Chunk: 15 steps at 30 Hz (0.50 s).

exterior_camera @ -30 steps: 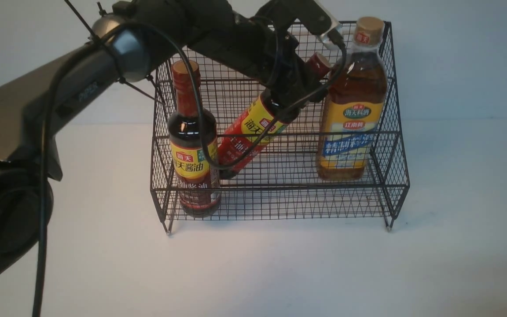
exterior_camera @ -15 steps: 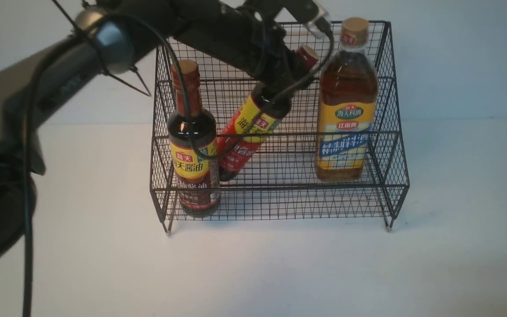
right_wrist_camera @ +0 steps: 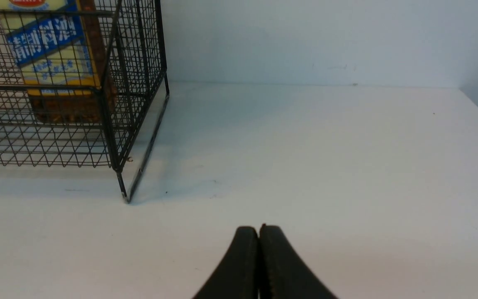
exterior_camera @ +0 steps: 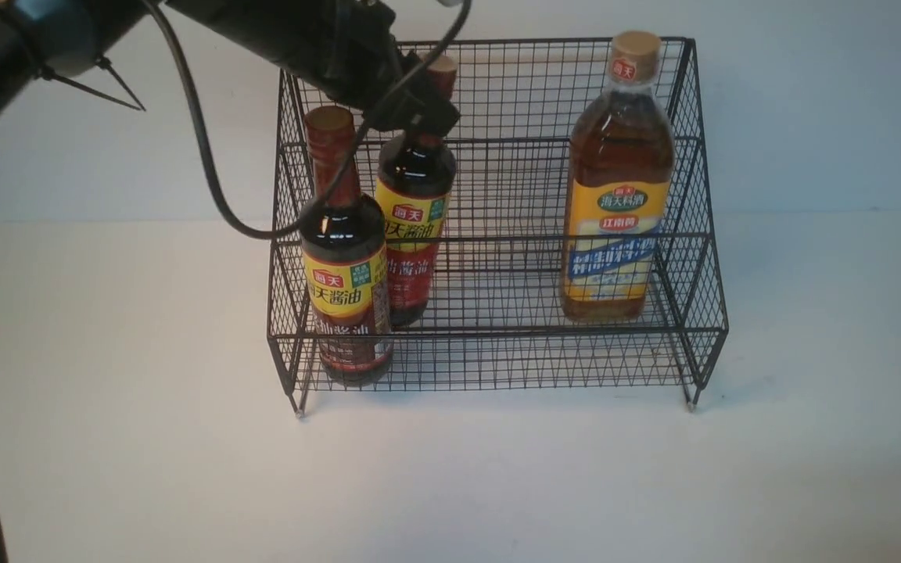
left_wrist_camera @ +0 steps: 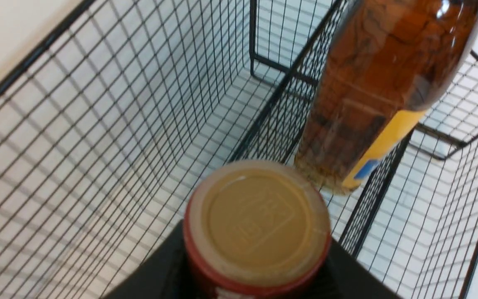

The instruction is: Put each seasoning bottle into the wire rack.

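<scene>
Nearest the camera, right claw (right_wrist_camera: 259,232) is idling w/ fingers pressed together, holding nothing, low over the white tabletop (right_wrist_camera: 305,166); rack corner is sitting ahead of it and off to one side.

Front soy bottle (exterior_camera: 345,258) is standing upright on the lower tier of the wire rack (exterior_camera: 497,344), just in front of and below the left claw (exterior_camera: 417,117). Left claw is gripping the neck of the second soy bottle (exterior_camera: 415,227), cap (left_wrist_camera: 257,220) poking out above the fingers. Bottle is looking upright, base apparently on the upper tier, directly below the claw. Big amber bottle (exterior_camera: 619,180) is standing on the same tier, well apart, toward the rack's far side from the claw.

Judgement: placing step nearly done; all 3 bottles are in the rack. To finish well: confirm base is sitting flat on the mesh, open fingers slowly, lift straight up so the neck isn't dragged; front bottle is close, so no sideways swing.

Surface: plain white, matte, bare around the rack. Behind: pale blank wall.
</scene>
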{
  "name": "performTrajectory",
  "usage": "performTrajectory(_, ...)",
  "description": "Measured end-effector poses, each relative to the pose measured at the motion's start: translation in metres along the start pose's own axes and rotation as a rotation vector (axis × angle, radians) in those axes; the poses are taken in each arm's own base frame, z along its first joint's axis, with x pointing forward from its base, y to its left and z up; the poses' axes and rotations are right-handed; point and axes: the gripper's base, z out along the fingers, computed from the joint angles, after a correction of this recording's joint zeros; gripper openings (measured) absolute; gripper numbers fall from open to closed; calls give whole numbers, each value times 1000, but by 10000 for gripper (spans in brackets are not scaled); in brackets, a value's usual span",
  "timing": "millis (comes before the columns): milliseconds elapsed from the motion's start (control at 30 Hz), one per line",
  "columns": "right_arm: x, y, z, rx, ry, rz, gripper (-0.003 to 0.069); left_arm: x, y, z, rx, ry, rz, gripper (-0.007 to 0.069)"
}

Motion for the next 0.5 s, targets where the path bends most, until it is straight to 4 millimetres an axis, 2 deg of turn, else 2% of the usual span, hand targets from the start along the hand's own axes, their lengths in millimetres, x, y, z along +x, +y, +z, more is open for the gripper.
performTrajectory(133, 0, 0, 0, 0, 0, 0, -10, 3, 6, -9, -12, 5, -33, 274)
performTrajectory(500, 0, 0, 0, 0, 0, 0, -10, 8, 11, -15, -34, 40, -43, 274)
